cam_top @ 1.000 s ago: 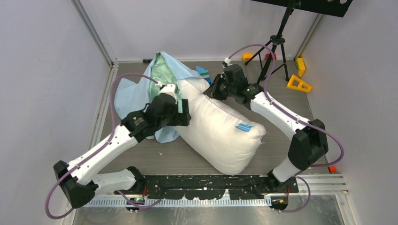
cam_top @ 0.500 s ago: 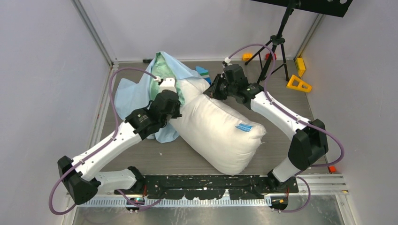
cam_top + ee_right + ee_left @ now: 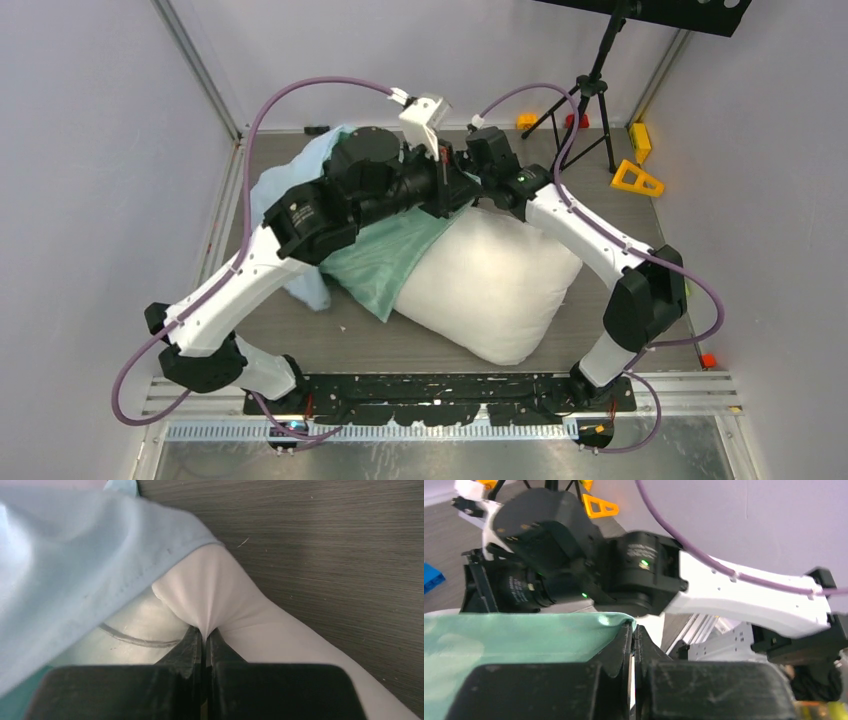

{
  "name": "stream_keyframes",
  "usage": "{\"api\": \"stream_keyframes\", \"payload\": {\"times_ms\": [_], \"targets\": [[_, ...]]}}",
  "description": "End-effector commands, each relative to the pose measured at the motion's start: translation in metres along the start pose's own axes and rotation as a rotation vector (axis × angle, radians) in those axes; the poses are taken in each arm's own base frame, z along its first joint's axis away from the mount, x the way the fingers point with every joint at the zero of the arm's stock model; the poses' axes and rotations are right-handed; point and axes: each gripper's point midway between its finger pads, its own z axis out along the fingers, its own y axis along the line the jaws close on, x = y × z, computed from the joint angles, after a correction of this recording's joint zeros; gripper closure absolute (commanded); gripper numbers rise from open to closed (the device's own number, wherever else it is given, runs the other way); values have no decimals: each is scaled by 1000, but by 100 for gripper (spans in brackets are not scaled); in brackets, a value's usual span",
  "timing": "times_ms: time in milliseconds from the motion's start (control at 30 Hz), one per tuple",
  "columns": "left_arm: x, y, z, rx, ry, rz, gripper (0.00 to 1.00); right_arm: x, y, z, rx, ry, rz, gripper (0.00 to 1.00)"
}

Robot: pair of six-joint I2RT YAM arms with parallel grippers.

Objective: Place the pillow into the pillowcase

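On the near middle of the table [image 3: 380,345] lies the pillow [image 3: 500,290], plump, its left side overlapped by the pillowcase [image 3: 383,258] with the mint face up. At the pillow's far edge the right gripper [image 3: 204,636] is pinched tight on a white corner of the pillow. Close beside it, the left gripper [image 3: 633,635] is clamped on the pillowcase's mint edge. A yellow block [image 3: 637,178] sits far right.

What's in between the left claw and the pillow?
The pillowcase: its green side drapes from the left gripper over the pillow, in the top view.
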Motion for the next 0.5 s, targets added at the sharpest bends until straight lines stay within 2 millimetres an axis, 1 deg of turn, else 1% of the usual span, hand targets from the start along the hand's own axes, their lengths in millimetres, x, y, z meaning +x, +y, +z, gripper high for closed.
{"api": "stream_keyframes", "payload": {"times_ms": [0,67,133,167,200,233,267,300,333,367,433,467], "targets": [[-3,23,30,72,25,-217,100,-20,23,2,-73,-102,9,100],[10,52,46,23,40,-275,100,-19,15,8,-51,-97,-8,100],[28,86,60,-81,66,-295,100,-23,7,8,-25,-98,-31,99],[38,104,66,-137,80,-306,100,-29,3,6,-9,-103,-42,90],[46,124,71,-187,86,-324,100,-35,0,1,5,-110,-54,76],[53,140,75,-217,90,-347,100,-42,-1,-7,21,-122,-70,62],[58,151,78,-234,88,-370,100,-50,-3,-16,40,-141,-87,52],[59,160,81,-242,78,-381,100,-57,-6,-22,62,-161,-110,44],[60,168,84,-254,69,-385,100,-69,-8,-36,101,-201,-130,40],[58,173,88,-264,65,-383,100,-76,-11,-47,131,-228,-152,37],[56,177,96,-264,71,-369,100,-93,-16,-68,187,-286,-179,33],[55,178,100,-265,77,-360,96,-99,-19,-78,210,-308,-185,30]]}}
